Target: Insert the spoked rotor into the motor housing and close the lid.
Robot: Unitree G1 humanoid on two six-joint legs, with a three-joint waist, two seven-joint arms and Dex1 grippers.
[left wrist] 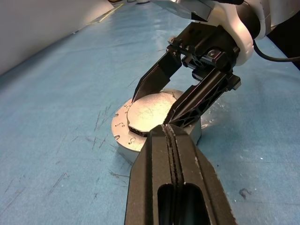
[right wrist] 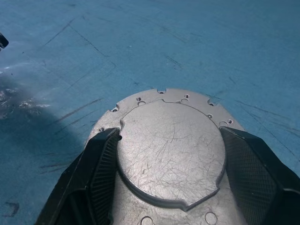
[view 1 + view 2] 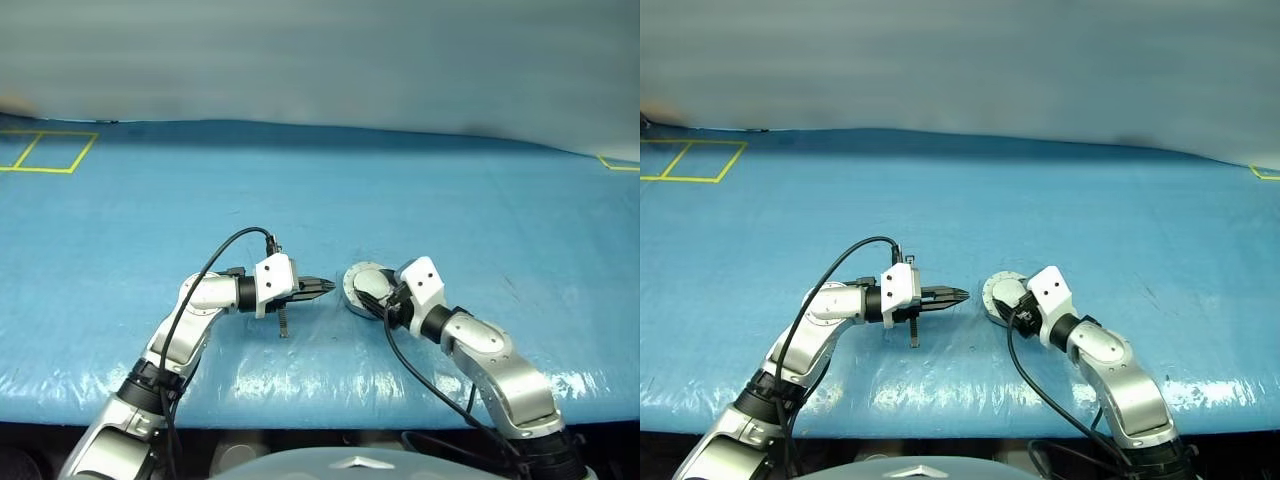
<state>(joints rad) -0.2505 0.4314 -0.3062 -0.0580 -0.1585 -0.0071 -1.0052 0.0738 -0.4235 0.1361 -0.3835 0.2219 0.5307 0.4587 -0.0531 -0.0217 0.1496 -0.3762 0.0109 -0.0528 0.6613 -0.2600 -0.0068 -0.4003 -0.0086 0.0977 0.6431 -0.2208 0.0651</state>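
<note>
Right gripper (image 2: 168, 168) jaws spread wide, one finger on each side of the lid (image 2: 171, 152), straddling it at the rim; pads look touching or just beside the edge, can't tell if it's actually squeezing. Lid lies flat on the housing (image 1: 123, 136), plain grey scratched face up, so it reads as closed or nearly closed. Whether it's fully seated can't be told.

Left gripper (image 3: 322, 287) fingers pressed together, holding nothing, tip pointing across at the housing from just beside it, near but apart. In the left wrist view its closed fingers (image 1: 174, 178) sit in front of the housing, with the right gripper coming down over the lid from the far side.

Housing sits on the blue table (image 3: 450, 200), near centre, between the two arms. Flange with small holes shows around the lid.

Rotor: not lying loose on the table, so judged already inside under the lid; hidden, so can't confirm.

Progress, as a judgement: insert step likely done, lid down, task at or near the end. Left to do: maybe a final press to seat the lid, then release and back both arms off. Risk: the wide-set jaws nudging the housing sideways or lifting the lid on retreat.
</note>
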